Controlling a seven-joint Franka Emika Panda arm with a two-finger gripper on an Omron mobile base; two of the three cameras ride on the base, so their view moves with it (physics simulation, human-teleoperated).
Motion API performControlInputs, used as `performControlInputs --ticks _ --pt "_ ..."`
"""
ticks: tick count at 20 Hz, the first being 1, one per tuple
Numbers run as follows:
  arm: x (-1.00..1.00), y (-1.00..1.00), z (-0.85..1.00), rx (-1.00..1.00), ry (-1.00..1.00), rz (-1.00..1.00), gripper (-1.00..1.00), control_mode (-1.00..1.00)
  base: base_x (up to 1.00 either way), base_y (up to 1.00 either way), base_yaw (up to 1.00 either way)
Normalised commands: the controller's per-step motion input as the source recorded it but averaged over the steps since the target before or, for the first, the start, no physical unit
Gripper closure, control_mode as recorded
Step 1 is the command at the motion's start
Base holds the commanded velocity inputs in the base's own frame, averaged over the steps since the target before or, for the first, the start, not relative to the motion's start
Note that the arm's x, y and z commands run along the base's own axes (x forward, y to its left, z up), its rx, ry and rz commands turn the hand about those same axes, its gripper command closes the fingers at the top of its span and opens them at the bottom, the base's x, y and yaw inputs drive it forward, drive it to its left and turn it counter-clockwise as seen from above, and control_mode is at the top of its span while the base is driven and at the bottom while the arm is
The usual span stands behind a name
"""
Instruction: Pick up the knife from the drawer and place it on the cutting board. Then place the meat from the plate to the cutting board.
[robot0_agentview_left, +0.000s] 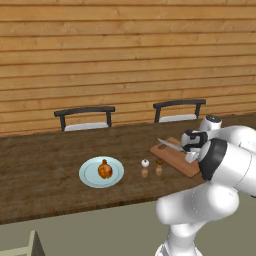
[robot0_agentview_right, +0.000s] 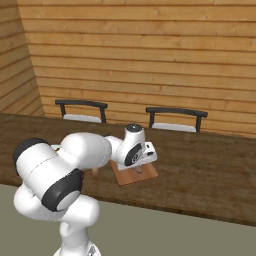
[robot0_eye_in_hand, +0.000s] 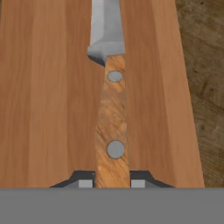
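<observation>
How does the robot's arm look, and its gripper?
The arm is made of glossy white rounded segments with black bands at the joints. The gripper has a white body with a dark face and two small dark fingertips with pale grey pads. No cables show.

The knife's (robot0_eye_in_hand: 112, 109) blade tip ran off the hand view's top edge, ahead of the claw (robot0_eye_in_hand: 112, 183); the cutting board (robot0_eye_in_hand: 52, 96) (both ends) was likewise cropped.

Dark wood table (robot0_agentview_left: 45, 165): pale blue plate (robot0_agentview_left: 89, 176) mid, two small shakers (robot0_agentview_left: 151, 168) just right of it, cutting board (robot0_agentview_left: 172, 160) near right end, w/ knife on it.
</observation>
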Motion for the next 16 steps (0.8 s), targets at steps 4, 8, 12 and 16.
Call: performControlInputs --ticks 4,8,12,16 --pt "0.04 -0.02 -0.15 0.0 0.02 0.09 -1.0 -1.0 0.0 0.0 0.0" --pt "0.0 -0.01 -0.07 0.0 0.01 0.06 -1.0 -1.0 0.0 0.0 0.0" --pt "0.0 0.0 0.0 0.0 0.0 0.0 -1.0 -1.0 0.0 0.0 0.0" --pt "-0.1 0.0 0.26 0.0 0.0 0.0 -1.0 -1.0 0.0 0.0 0.0"
